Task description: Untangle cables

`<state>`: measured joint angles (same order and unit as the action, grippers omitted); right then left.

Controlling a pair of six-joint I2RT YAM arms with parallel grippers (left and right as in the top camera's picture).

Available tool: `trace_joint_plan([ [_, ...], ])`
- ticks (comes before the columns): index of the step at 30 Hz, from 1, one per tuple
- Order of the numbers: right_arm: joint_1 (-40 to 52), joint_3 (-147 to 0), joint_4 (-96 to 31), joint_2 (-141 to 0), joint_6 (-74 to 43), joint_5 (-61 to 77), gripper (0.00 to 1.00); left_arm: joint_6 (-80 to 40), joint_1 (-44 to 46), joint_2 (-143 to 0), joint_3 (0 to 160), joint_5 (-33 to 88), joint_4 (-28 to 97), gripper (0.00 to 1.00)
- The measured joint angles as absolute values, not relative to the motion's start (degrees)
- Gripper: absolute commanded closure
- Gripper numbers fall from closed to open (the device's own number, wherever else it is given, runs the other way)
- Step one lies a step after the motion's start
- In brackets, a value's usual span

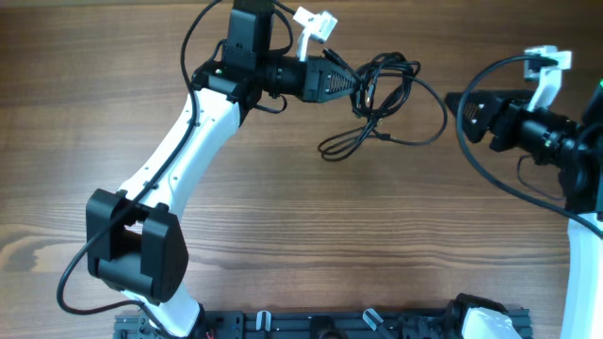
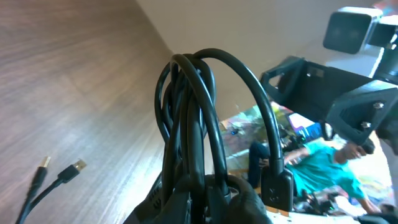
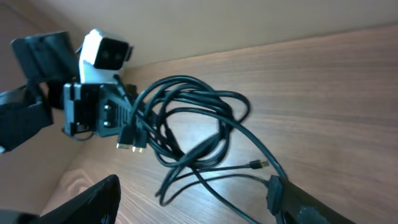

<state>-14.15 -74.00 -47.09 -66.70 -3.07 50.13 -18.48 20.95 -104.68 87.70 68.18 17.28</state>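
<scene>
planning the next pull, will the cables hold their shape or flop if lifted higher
Likely floppy: the cables drape from the left hand in loose loops that hang above the table. Probably light, since one pinch carries the bundle. The crossed loops may snag rather than slide apart, and the plugs could catch.

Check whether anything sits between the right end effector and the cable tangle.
Nothing visible does. Only open air separates the open right end effector from the cables, whose nearest loop lies just ahead of it. The left end effector grips the bundle's far side.
</scene>
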Motion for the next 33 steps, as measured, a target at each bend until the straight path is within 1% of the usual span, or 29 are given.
trace_joint_plan([
  [4,-10.4,-74.1,-47.2,-68.9,-3.0,50.2,0.24,-20.5,20.9,-104.7,87.7,70.0,14.5,0.96],
  [5,-9.3,-74.1,-47.2,-70.2,-3.2,50.2,0.26,-22.4,20.9,-104.7,87.7,70.3,11.9,0.96],
  [9,-6.6,-74.1,-47.1,-72.8,-4.6,50.1,0.28,-30.1,20.9,-104.7,87.7,70.5,5.0,0.96],
  [13,-4.5,-74.1,-43.1,-74.7,-6.5,50.1,0.3,-34.4,20.9,-104.7,87.7,70.6,4.1,0.96],
  [16,-4.4,-74.1,-38.2,-74.8,-9.5,50.1,0.36,-31.9,20.9,-104.7,87.7,70.6,6.9,0.96],
  [19,-4.4,-74.1,-33.2,-74.8,-14.3,50.0,0.39,-25.3,20.9,-104.7,87.7,70.6,11.6,0.96],
  [23,-4.2,-74.2,-29.7,-74.8,-21.1,49.1,0.53,-18.4,20.9,-104.7,87.7,70.0,15.0,0.96],
  [25,-3.2,-74.2,-31.0,-74.8,-23.7,47.0,0.57,-17.0,20.9,-104.7,87.7,69.6,15.0,0.96],
  [29,1.0,-74.3,-34.5,-75.5,-26.5,42.0,0.6,-19.2,20.9,-104.7,87.7,67.9,15.1,0.96],
  [33,5.4,-74.3,-32.3,-79.4,-28.1,39.6,0.61,-24.1,21.2,-104.7,87.7,66.9,15.0,0.96],
])
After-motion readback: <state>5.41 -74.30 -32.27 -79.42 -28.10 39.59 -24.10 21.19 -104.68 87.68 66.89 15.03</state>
